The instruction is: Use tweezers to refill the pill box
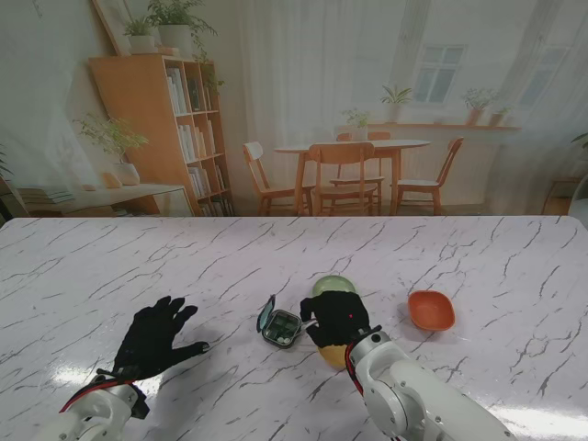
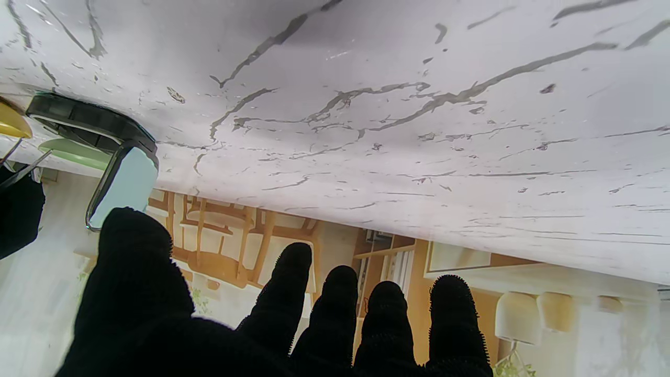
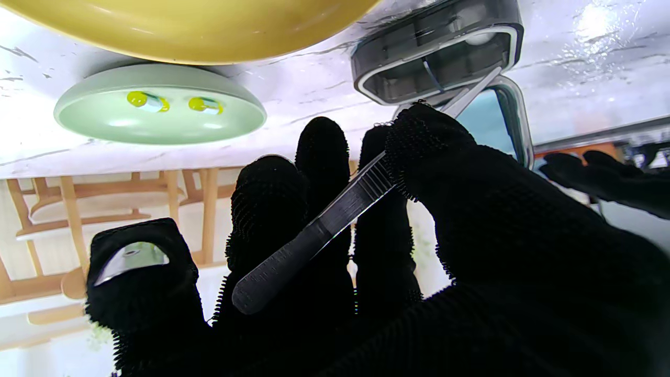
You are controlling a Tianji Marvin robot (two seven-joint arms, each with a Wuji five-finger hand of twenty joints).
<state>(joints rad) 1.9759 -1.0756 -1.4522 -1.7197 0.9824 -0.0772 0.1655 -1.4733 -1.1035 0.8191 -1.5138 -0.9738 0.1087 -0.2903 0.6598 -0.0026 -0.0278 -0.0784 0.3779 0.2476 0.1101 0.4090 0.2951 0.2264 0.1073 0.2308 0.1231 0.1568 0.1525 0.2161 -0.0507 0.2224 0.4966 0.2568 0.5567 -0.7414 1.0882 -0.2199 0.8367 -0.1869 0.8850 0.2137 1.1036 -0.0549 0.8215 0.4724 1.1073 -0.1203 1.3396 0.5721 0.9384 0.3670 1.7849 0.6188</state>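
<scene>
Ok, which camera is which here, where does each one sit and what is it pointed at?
Stand view: above the shoulders, looking down at the marble table; left hand and right hand show.
Left wrist view: along the left hand's spread fingers, across the table.
Right wrist view: along the right hand holding tweezers, toward the green dish.
All three share the open pill box.

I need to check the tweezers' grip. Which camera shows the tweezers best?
The right wrist view: the tweezers run across the right hand, tips reaching into the open pill box. The stand view hides all but their prongs behind the hand; the left wrist view shows only thin prongs at its edge.
</scene>
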